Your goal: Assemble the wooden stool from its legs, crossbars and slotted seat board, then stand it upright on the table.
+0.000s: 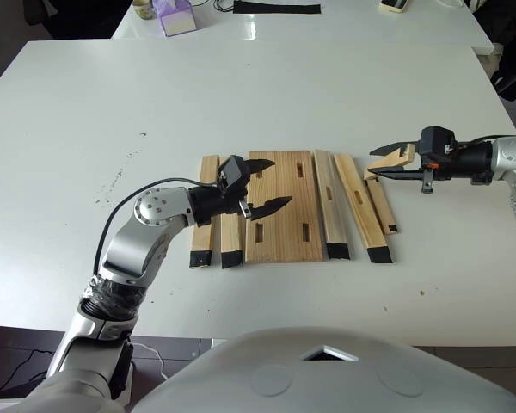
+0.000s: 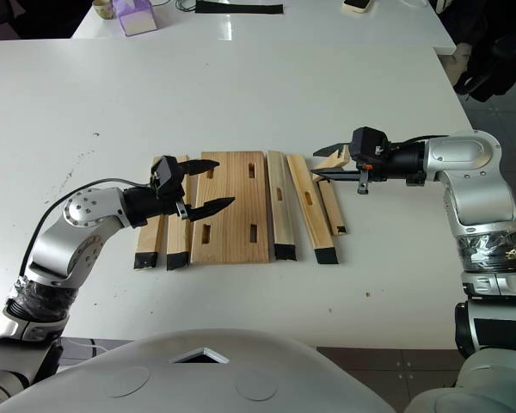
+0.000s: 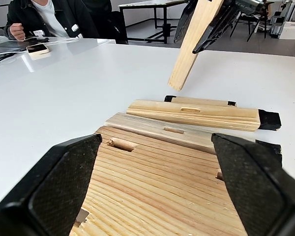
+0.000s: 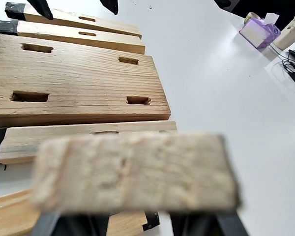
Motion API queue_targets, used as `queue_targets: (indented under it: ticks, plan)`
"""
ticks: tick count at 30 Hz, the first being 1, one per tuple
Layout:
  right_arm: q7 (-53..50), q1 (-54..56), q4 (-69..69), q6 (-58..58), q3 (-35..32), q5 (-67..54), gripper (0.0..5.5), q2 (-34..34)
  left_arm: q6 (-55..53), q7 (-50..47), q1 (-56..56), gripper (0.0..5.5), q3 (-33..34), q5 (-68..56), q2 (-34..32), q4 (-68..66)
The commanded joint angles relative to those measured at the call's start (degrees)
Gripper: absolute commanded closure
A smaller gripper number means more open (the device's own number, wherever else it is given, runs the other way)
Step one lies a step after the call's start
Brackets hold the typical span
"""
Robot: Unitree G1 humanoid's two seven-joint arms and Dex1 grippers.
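A: Which wooden pieces are there?
B: A flat, rectangular, pale wooden seat board [image 1: 282, 206] with four slots lies in the middle. Two black-tipped wooden legs [image 1: 208, 206] lie just beside its left edge, and three black-tipped wooden slats [image 1: 359, 202] to its right. A short plain wooden crossbar [image 1: 404, 156] is held tilted above their far ends.

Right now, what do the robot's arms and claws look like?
Both arms are shiny silver-grey with rounded shells and black wrapping lower down. The left arm has a round joint with little holes and a thin black cable looping beside it. The right arm looks much the same. The left claw and right claw are black, each with two pointed fingers with grainy faces.
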State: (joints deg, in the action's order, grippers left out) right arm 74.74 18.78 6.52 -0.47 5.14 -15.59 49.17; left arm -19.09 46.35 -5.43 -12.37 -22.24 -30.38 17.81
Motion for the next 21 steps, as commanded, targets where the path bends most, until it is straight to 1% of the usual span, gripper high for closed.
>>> queue_targets:
  ticks: [1,14,21]
  plan:
    - [0.95,-1.76,-0.17,2.28,0.49,0.95,4.2,-0.16,-0.16,-0.13,0.4,1.36,0.32,0.55,0.21,0.97]
    - [1.87,-5.08,-4.05,3.55,0.93,0.9,4.2,-0.66,-1.2,0.19,0.91,1.36,0.45,0.02,0.43,2.76]
    - [3.31,-6.9,0.59,8.61,3.09,3.77,4.2,-0.73,-1.74,0.18,1.06,1.36,0.34,-0.13,0.76,3.23]
